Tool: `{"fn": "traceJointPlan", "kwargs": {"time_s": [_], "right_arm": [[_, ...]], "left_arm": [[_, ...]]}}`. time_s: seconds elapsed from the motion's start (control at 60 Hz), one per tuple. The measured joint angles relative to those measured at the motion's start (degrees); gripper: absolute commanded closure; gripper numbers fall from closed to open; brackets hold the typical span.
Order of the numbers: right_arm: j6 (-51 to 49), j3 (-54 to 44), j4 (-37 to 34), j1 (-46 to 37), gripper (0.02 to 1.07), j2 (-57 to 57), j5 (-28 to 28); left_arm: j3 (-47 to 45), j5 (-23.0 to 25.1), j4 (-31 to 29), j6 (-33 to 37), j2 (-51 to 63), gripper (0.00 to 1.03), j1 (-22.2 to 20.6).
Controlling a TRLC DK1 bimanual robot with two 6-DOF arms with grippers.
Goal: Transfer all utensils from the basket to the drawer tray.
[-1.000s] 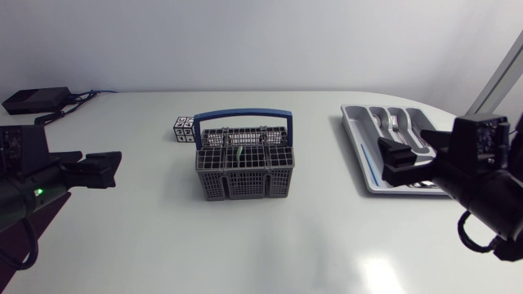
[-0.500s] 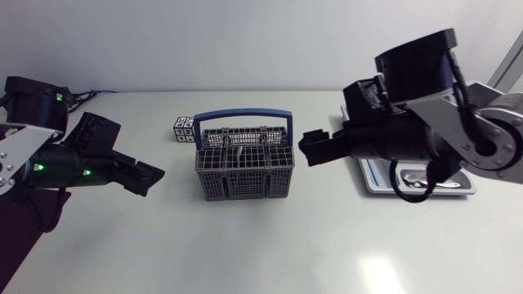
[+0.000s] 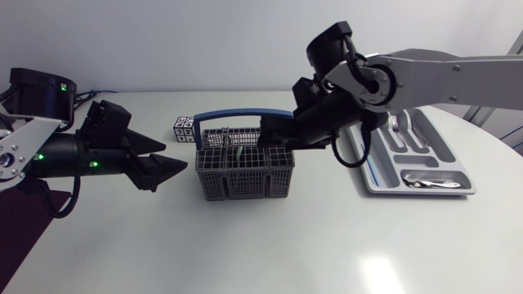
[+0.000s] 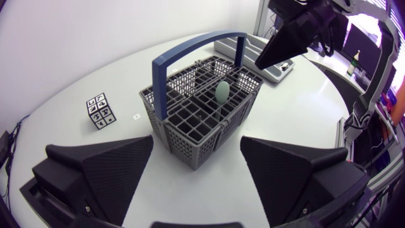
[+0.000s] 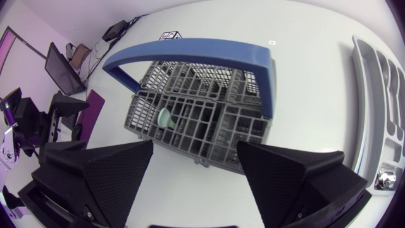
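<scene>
Both arms have swung in from the sides over the last second, and they now close on the basket from either side. One white table (image 3: 286,245) carries everything.

Of the two grippers, the left gripper (image 3: 167,159) is held well above the table just left of the basket with its fingers spread wide and nothing between them. The right gripper (image 3: 274,135) hangs over the basket's right rear corner, also spread wide and empty.

One grey drawer tray (image 3: 372,175) lies at the right, well apart from the basket. It holds a few silver utensils (image 3: 425,182), too small to count.

One grey mesh basket (image 3: 243,175) with a blue arched handle (image 3: 243,114) stands mid-table. One checkered marker cube (image 3: 184,129) sits just behind its left corner.

One utensil (image 4: 223,92) shows in the basket. It is pale green with a rounded end, upright in a middle compartment.
</scene>
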Motion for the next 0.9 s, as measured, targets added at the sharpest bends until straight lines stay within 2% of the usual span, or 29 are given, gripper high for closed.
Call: {"fn": "traceJointPlan", "kwargs": {"time_s": [0.133,0.283,0.383,0.45,0.567,0.633,0.783,0.85,0.9], "right_arm": [[2.91,4.22,-0.70,3.67,0.18,3.85,0.50],[4.81,5.40,-0.83,7.45,0.36,6.10,4.37],[5.90,5.68,-0.76,7.98,0.40,7.21,5.90],[6.36,6.10,-0.74,7.89,0.47,7.91,6.36],[7.17,7.96,-0.59,8.13,0.49,8.98,6.82],[7.45,9.49,-0.57,8.61,0.57,9.64,7.41],[7.82,11.02,-0.28,9.31,0.65,11.17,7.56],[7.98,11.06,-0.22,9.31,0.66,12.00,7.72],[8.02,11.06,-0.22,9.31,0.73,12.48,7.85]], "left_arm": [[-0.33,1.86,1.84,0.87,0.00,0.07,0.00],[-2.38,1.95,5.84,2.36,-0.02,0.07,-0.04],[-4.00,1.95,8.00,2.67,0.00,0.07,-0.04],[-4.46,1.95,8.98,3.08,0.00,0.07,-0.04],[-4.50,2.12,9.92,3.26,0.00,0.07,-0.24],[-4.50,2.16,9.92,3.41,0.00,0.07,-0.57],[-4.50,2.14,9.92,3.41,0.00,0.07,-0.74],[-4.50,2.16,9.90,3.39,0.00,0.07,-0.74],[-4.50,2.14,9.90,3.41,0.00,0.07,-0.74]]}}
